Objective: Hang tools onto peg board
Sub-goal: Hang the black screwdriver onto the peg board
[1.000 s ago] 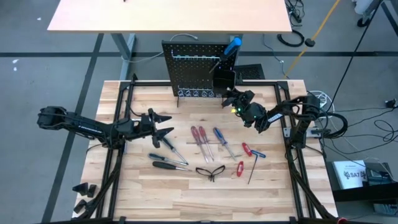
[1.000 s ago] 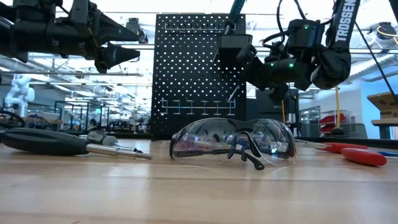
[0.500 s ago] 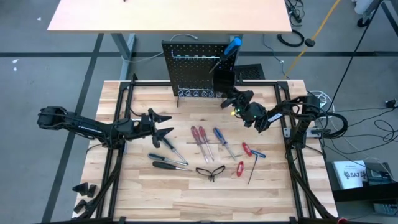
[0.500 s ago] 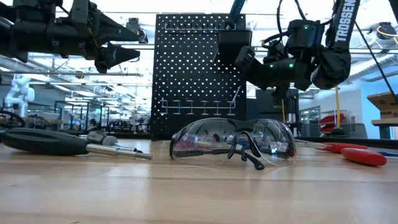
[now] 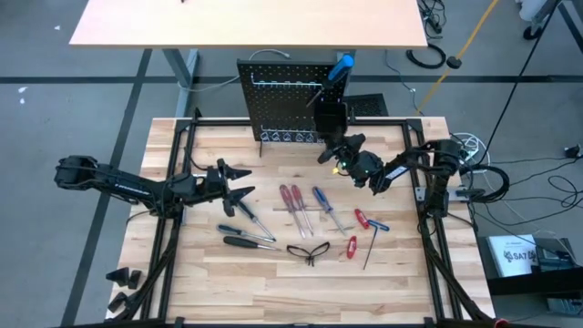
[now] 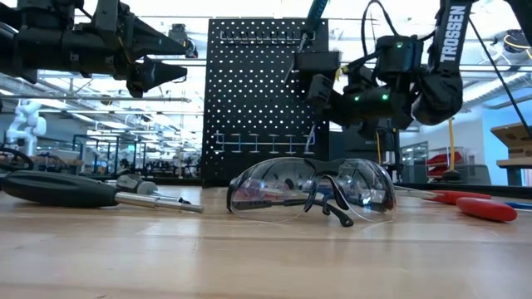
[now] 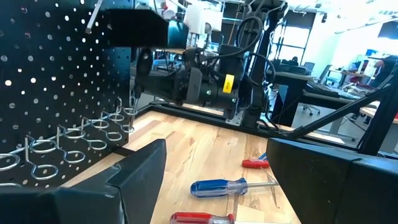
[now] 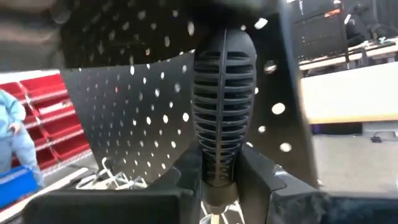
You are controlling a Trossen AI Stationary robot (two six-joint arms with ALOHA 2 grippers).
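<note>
The black peg board [image 5: 287, 100] stands upright at the table's far edge, with pale ring hooks [image 7: 68, 140] along its lower part and a blue-handled tool [image 5: 342, 66] hanging from its upper rack. My right gripper [image 5: 335, 151] is just in front of the board's right part, shut on a black ribbed-handled screwdriver [image 8: 224, 112]. My left gripper [image 5: 239, 182] hovers open over the table's left middle, above two black screwdrivers [image 5: 248, 228]. Red screwdrivers [image 5: 293, 205], a blue one [image 5: 326, 208], red hex keys [image 5: 357, 232] and black-framed glasses [image 5: 308, 249] lie flat on the table. My right gripper pinches the screwdriver's ribbed handle near its shaft end [image 8: 217, 171] between its two fingers [image 8: 186, 180]. The fingers come from the table's right, pointing toward the peg board. The handle's butt sticks out past the fingertips, and the screwdriver is lifted clear of the table.
The table's metal frame rails [image 5: 182, 146] run along both sides. The glasses [image 6: 312, 189] lie near the front, and a black screwdriver [image 6: 83, 191] lies at the left. Bare tabletop [image 5: 273, 292] shows along the near edge.
My right gripper has moved with the black screwdriver toward the table's left, closer along the front of the peg board. It is still shut on the handle, which stays clear of the table.
</note>
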